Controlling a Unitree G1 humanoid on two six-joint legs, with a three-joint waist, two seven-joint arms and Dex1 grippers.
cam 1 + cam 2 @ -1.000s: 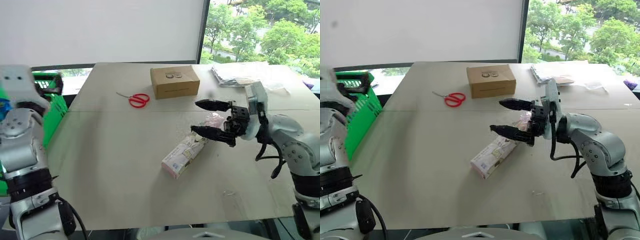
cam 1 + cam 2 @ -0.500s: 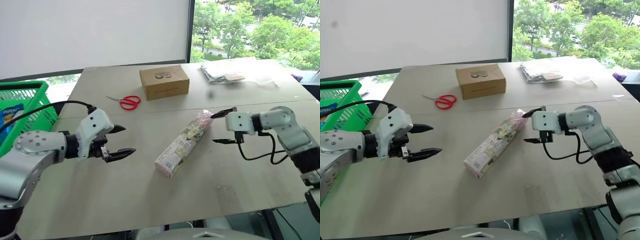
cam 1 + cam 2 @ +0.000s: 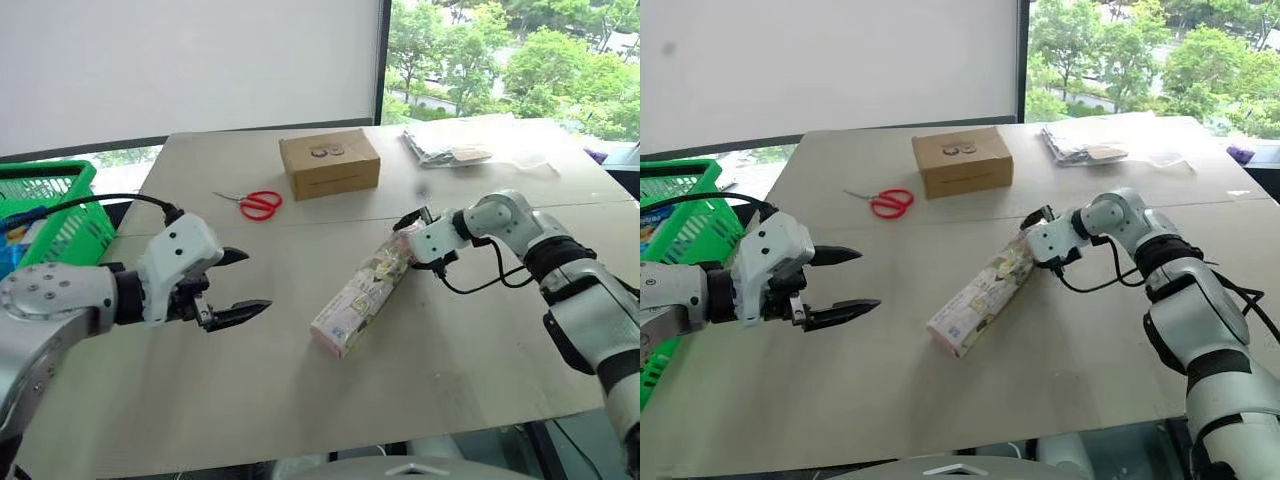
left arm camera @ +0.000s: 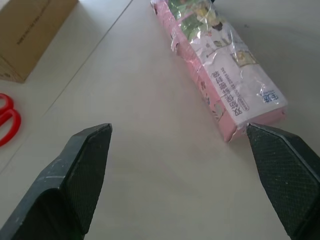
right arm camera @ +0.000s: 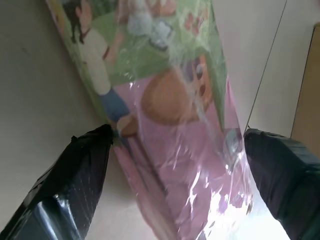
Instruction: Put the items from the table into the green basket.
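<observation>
Outstanding on table (image 3: 300, 400): pink packet (image 3: 362, 292) centre, right tool (image 3: 410, 238) agape astride it, ungripped; scissors (image 3: 260, 203) 11 o'clock; left tool (image 3: 232, 287) agape, empty; green basket (image 3: 50, 190) 9 o'clock.

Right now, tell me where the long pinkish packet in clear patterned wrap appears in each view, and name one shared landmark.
Left eye view: long pinkish packet lies diagonally, centre-right on the table.
Right eye view: packet near centre.
Left wrist view: packet runs from the top edge toward the right finger.
Right wrist view: packet lies between both fingers, close up.
Shared landmark: brown cardboard box, also at and.
</observation>
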